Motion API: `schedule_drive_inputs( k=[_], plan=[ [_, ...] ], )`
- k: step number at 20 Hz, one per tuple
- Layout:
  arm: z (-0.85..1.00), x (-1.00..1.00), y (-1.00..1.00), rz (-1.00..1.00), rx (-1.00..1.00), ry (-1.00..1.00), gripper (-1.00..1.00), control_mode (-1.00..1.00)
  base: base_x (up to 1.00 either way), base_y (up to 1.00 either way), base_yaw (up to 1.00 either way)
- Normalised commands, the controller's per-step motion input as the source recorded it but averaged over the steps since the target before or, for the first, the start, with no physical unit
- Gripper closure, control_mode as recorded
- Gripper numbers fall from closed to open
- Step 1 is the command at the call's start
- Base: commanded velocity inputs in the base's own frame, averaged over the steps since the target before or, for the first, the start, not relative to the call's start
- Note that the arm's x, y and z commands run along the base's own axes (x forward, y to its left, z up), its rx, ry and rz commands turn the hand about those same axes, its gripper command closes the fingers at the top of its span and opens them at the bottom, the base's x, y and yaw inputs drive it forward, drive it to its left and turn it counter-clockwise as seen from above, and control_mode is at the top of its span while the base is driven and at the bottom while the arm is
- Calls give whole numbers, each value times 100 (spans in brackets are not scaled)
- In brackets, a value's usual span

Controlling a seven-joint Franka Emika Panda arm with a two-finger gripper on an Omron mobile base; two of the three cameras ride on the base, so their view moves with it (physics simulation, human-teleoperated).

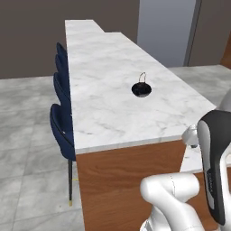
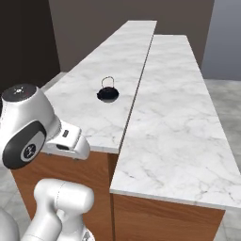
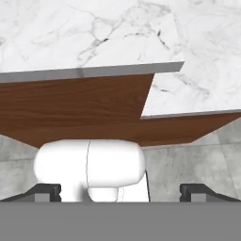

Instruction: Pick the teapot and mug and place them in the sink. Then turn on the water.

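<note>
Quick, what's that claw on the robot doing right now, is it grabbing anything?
Gripper: open, jaws spread wide, holding nothing.

White grey-veined marble tabletop (image 1: 113,81) over reddish-brown wood panels (image 1: 122,180); beside the tabletop, navy blue chairs (image 1: 61,122) on a grey tiled floor (image 1: 27,135).

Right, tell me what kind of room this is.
Probably a kitchen or dining area: a long white marble counter on wood-panelled cabinets, with dark blue chairs tucked along one side like island seating.

White marble counter (image 1: 113,90), wood sides; blue chairs (image 1: 61,122), grey floor (image 1: 27,135)
</note>
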Motion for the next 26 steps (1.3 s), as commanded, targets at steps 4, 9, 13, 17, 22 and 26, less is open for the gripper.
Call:
schedule_drive_inputs(
  k=[4,9,13,17,22,26],
  plan=[
    [23,69,31,-15,0,0,-100,-100,0,0,0],
    [48,36,0,-8,2,0,-100,-100,0,0,0],
    [48,12,-4,-1,3,0,-100,-100,0,0,0],
    [21,25,0,-3,1,0,-100,-100,0,0,0],
    [2,21,-2,-2,0,0,-100,-100,0,0,0],
    [0,43,0,-1,0,0,-100,-100,0,0,0]
  ],
)
